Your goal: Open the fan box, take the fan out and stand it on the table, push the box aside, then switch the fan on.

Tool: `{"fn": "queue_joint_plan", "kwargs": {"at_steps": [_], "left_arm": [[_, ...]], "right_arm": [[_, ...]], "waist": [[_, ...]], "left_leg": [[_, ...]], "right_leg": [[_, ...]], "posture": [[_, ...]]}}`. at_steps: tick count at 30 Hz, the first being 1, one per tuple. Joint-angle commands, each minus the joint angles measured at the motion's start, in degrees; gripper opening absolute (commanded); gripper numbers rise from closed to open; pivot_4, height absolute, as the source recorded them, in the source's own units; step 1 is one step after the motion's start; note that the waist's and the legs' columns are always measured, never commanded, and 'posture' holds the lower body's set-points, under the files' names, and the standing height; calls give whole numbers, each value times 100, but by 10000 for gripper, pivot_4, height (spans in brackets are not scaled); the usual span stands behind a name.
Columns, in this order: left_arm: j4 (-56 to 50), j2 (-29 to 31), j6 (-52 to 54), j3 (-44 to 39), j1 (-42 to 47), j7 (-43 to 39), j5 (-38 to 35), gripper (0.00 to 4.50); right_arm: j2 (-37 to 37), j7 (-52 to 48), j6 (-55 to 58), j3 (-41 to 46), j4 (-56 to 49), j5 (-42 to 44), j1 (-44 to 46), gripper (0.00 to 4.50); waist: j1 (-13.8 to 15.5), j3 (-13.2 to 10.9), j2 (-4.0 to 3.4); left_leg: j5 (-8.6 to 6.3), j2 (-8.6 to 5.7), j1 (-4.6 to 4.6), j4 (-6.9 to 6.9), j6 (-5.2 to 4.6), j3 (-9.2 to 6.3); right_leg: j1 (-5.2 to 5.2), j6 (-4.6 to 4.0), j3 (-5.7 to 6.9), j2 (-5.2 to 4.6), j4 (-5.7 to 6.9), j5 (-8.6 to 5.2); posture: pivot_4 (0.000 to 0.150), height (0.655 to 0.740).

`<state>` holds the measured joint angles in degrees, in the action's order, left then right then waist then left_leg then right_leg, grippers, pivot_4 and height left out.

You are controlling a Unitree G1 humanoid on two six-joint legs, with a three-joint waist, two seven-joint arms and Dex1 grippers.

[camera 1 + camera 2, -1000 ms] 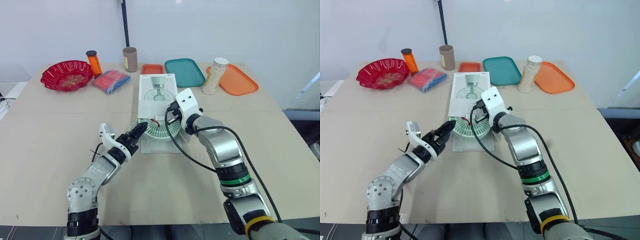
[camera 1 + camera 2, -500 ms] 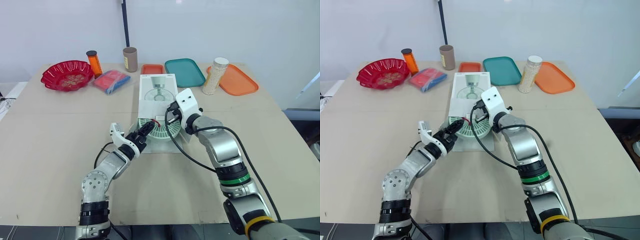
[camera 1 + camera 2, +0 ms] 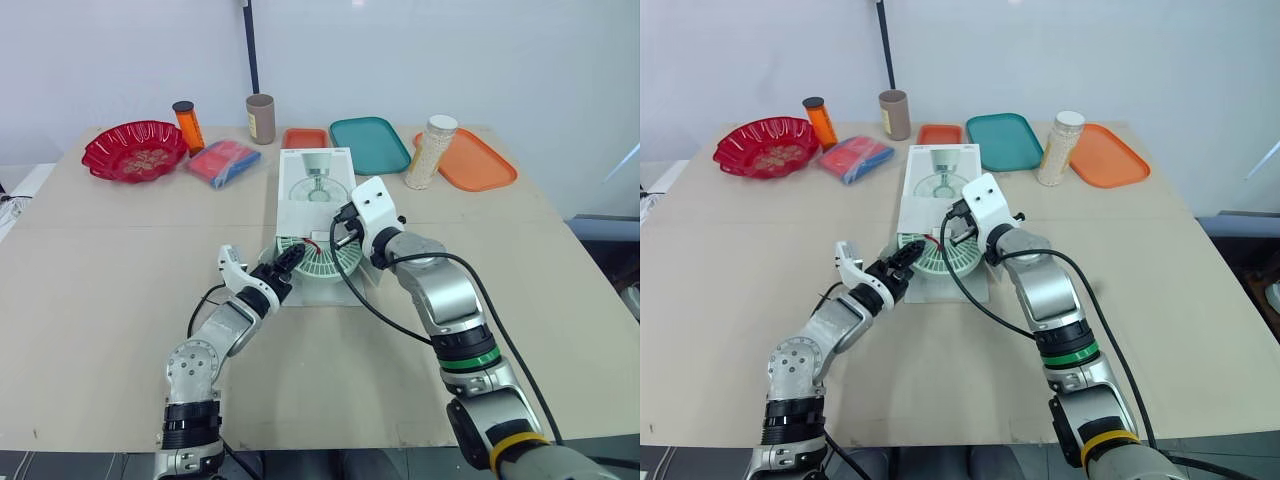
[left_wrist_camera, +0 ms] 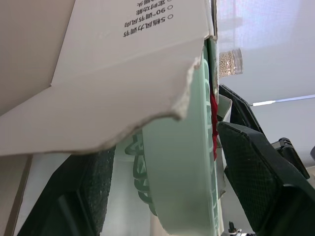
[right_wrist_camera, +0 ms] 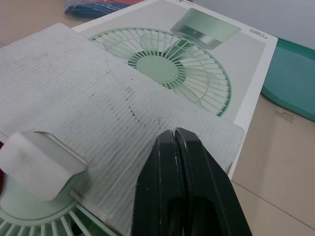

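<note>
Green fan: poking from fan box, half hidden.
Left hand: straddling fan rim, fingers apart.
Right hand: reaching over flap, fingers together.

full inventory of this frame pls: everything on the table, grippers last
table: 1, beige, under everything
fan box: 1, white with green fan print, centre, near flap open
fan: 1, pale green, partly out of box's near end
bowl: 1, red, far left
bottle: 1, orange, black cap, beside bowl
tube: 1, brown, far edge
packet: 1, red and blue, left of box
small tray: 1, orange, behind box
teal tray: 1, teal, far right of box
jar: 1, white contents, between trays
large tray: 1, orange, far right
left gripper: black, open, astride fan rim
right gripper: black, shut, over box flap
</note>
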<state>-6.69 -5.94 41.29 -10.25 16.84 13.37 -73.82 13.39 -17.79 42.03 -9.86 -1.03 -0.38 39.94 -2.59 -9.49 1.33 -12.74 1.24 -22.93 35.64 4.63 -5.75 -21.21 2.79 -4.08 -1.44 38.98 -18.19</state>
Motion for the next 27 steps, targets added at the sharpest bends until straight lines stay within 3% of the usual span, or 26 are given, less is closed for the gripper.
{"fn": "queue_joint_plan", "kwargs": {"at_steps": [1,6,8,14,27], "left_arm": [[-74,-138,-66,13,57,-93,6,34397],[-148,-128,-49,-26,-50,-111,-101,19166],[-132,-115,-36,-68,-68,-92,-203,16694],[-242,5,76,-103,-177,-7,-391,16665],[-1030,833,513,-155,-1340,362,-1310,16665]], "right_arm": [[-11,-32,140,-66,50,-32,-116,0],[-33,-16,159,-55,45,-24,-109,0],[-79,8,201,-8,56,11,-104,0],[-153,48,254,12,61,-5,-85,0],[-307,141,440,111,158,15,72,0]], "waist": [[0,0,0],[-2,2,3],[-13,3,5],[-14,3,5],[-21,6,9]], "left_leg": [[0,0,0,0,0,0],[0,0,0,0,0,0],[0,1,2,0,0,1],[0,3,3,-1,0,1],[-1,6,12,-6,-1,7]], "right_leg": [[0,0,0,0,0,0],[0,0,0,0,0,0],[1,0,-1,1,0,0],[0,0,-3,3,0,0],[3,-2,-7,4,0,0]], "posture": [[1500,7400],[1500,7400],[1500,7400],[1500,7400],[1500,7400]]}}
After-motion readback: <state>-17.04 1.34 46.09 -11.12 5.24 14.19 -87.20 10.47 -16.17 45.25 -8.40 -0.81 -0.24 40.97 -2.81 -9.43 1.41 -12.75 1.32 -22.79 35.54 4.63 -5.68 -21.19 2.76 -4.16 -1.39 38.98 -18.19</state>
